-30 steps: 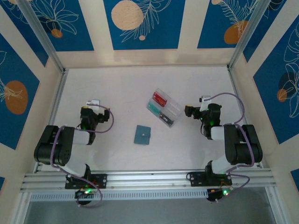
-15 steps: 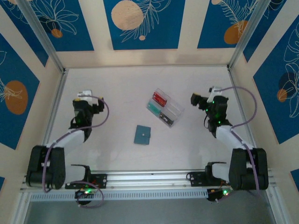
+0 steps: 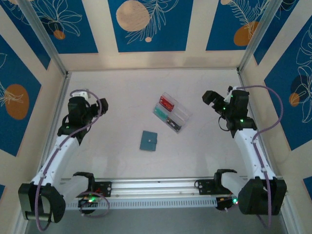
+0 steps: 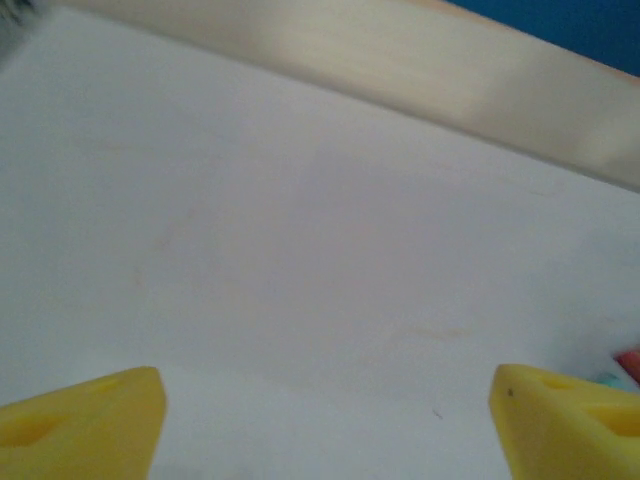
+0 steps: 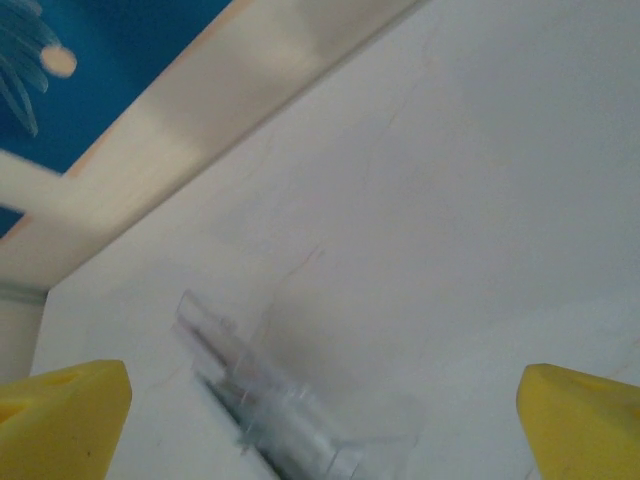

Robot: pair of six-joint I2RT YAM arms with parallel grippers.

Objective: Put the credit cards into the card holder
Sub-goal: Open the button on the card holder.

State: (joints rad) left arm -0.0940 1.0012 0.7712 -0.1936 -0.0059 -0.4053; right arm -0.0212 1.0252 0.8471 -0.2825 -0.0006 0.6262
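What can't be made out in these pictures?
- Top view: cards in the tray are too small to count or read.
- Top view: wallet is too small to tell whether its snap is fastened.
- Right wrist view: tray is blurred and cut off by the bottom edge, so its contents are unclear.
- Left wrist view: red and teal patch is blurred and cut off by the right edge, so it is unidentifiable.

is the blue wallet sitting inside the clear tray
No, the wallet lies flat on the bare table, apart from the clear tray and nearer the table's near edge.
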